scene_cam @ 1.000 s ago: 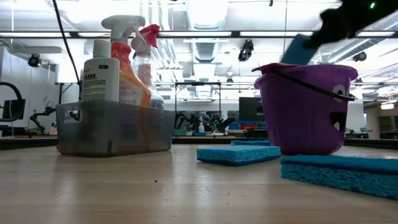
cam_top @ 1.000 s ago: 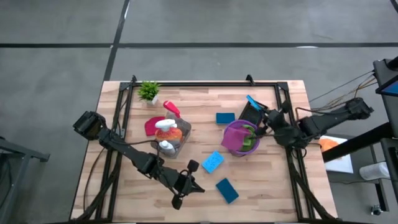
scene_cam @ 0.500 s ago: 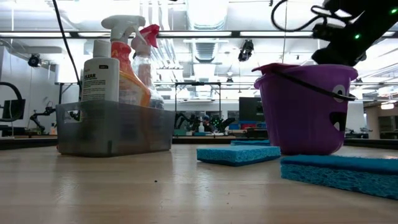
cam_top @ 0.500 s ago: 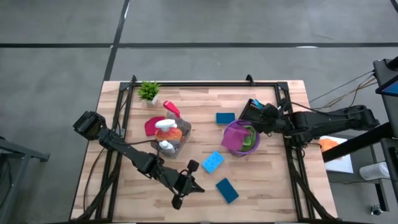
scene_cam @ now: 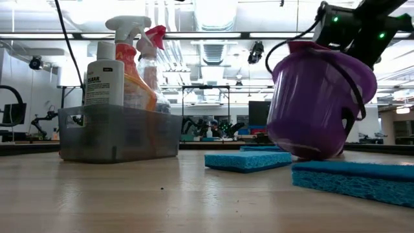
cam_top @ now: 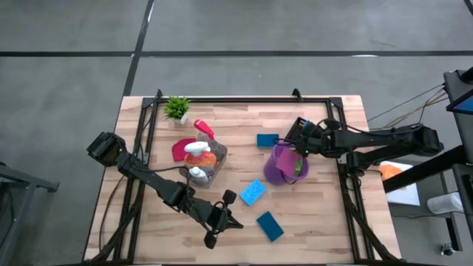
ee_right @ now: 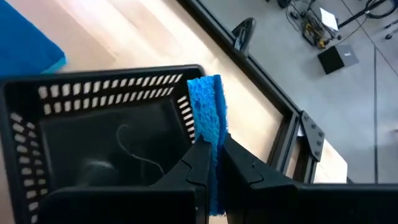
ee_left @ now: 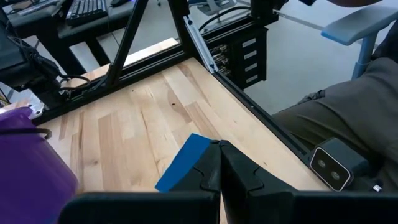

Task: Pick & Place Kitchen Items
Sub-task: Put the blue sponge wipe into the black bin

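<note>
A: What sits on the desk [cam_top: 318, 214]?
B: A tilted purple bucket [cam_top: 284, 166]; bottles [cam_top: 198, 159] in a grey bin [scene_cam: 116, 133].
A: The arms?
B: Right gripper [ee_right: 214, 163], jaws clamped on a blue sponge [ee_right: 205, 115] above a black basket [ee_right: 93, 143]. Left gripper [cam_top: 222, 219], jaws clenched, near another sponge [cam_top: 270, 225].

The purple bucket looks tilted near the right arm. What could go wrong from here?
The bucket leans on its edge beside the right gripper; it may tip over and spill its green cloth. The gripper pinches only part of the sponge, so it may slip out. Left gripper waits, front edge.
</note>
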Motion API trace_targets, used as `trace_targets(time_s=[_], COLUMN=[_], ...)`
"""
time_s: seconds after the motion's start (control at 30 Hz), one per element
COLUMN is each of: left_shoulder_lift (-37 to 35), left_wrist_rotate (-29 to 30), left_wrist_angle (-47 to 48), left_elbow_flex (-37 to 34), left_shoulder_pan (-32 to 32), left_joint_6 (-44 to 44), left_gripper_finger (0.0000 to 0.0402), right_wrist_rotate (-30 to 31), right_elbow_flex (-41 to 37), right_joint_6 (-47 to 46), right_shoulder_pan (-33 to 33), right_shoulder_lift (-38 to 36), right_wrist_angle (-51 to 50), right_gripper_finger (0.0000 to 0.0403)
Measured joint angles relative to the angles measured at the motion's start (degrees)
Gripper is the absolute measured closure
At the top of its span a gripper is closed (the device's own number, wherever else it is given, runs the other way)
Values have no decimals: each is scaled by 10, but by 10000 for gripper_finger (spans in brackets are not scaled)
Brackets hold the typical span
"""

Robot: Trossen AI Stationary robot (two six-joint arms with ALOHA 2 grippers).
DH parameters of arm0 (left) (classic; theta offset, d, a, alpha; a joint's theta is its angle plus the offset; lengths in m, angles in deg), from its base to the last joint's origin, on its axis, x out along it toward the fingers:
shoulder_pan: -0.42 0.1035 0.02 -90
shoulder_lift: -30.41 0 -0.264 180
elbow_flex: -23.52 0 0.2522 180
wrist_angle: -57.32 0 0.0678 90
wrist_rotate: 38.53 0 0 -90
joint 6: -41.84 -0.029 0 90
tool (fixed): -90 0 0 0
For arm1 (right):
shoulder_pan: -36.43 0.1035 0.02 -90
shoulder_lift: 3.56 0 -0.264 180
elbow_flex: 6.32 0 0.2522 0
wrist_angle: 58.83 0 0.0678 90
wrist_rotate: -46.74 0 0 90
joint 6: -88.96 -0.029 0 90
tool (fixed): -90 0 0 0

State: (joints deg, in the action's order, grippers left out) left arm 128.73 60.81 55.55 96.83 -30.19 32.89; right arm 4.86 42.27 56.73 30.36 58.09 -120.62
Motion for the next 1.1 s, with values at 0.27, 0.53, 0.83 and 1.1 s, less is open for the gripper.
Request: trace_targets(time_s=[0.27,0.53,0.83,1.1], left_shoulder_lift=[0,0,0,0], left_wrist_rotate=[0,0,0,0], left_wrist_angle=[0,1,2,3], left_elbow_flex=[0,0,0,0], left_shoulder_pan=[0,0,0,0], left_joint_6=[0,0,0,0], left_gripper_finger=[401,401,401,401], right_wrist_rotate=[-16,-28,-29,-32], right_elbow_flex=[12,55,63,65], right_joint_6=[0,35,38,25], right_shoulder_pan=[0,0,-1,-1], right_shoulder_lift=[29,29,55,71], right_wrist_angle=[6,6,-6,-6], right_gripper_finger=[385,385,385,385])
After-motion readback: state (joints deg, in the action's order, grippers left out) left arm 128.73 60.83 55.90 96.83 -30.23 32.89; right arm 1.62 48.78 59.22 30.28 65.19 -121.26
